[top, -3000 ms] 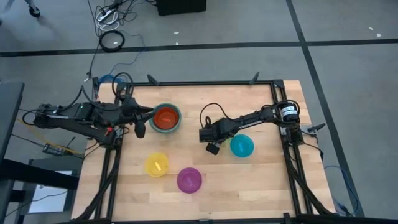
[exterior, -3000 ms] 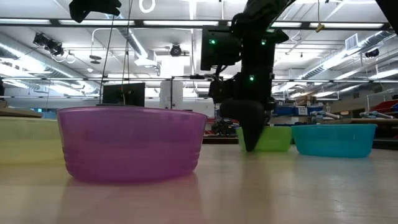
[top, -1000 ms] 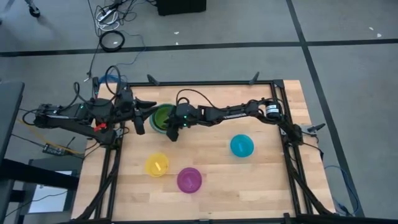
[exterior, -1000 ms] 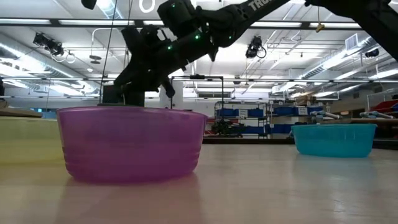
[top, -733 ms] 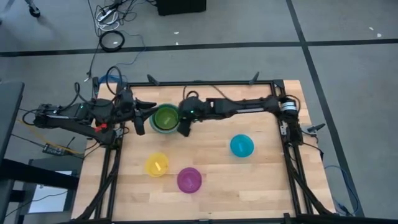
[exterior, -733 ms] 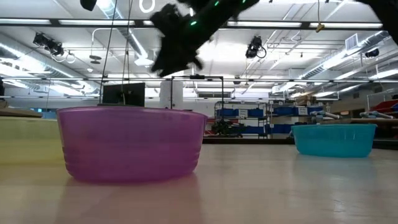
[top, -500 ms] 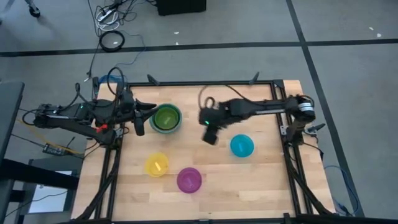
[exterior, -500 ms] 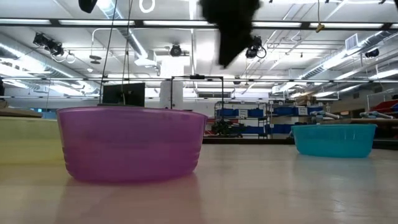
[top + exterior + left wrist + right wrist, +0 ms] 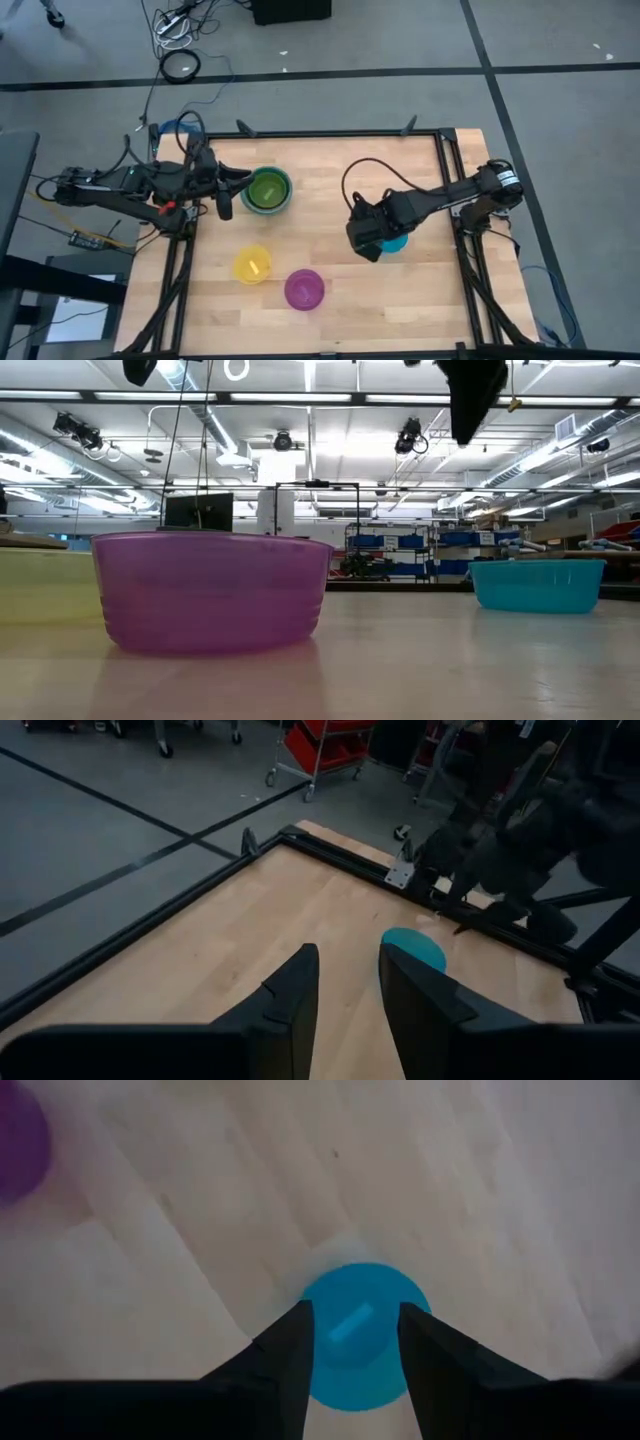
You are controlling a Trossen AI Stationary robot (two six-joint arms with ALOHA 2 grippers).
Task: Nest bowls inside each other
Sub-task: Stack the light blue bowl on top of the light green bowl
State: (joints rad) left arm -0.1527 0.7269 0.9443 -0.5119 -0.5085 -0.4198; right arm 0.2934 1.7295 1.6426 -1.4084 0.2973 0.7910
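Note:
A stack of bowls [image 9: 267,190] stands at the far left of the table, with a lime green bowl on top inside a sage green rim. A blue bowl [image 9: 398,241] rests on its base at the right, a yellow bowl [image 9: 252,264] and a purple bowl [image 9: 304,288] near the front. My right gripper [image 9: 367,240] hangs open high above the blue bowl [image 9: 355,1335], pointing down, and the bowl shows between its fingers far below. My left gripper [image 9: 232,188] is open just left of the stack and touches nothing.
A black frame [image 9: 340,132] runs along the table's far edge and down both sides. Bare wood lies between the stack and the blue bowl, and along the near edge to the right of the purple bowl [image 9: 212,590].
My right gripper has left the stack, where the lime green bowl is now nested. It has swung toward the table's right and near edges, risen, and tipped from slanting to pointing almost straight down over the blue bowl. No other bowl on the table has moved.

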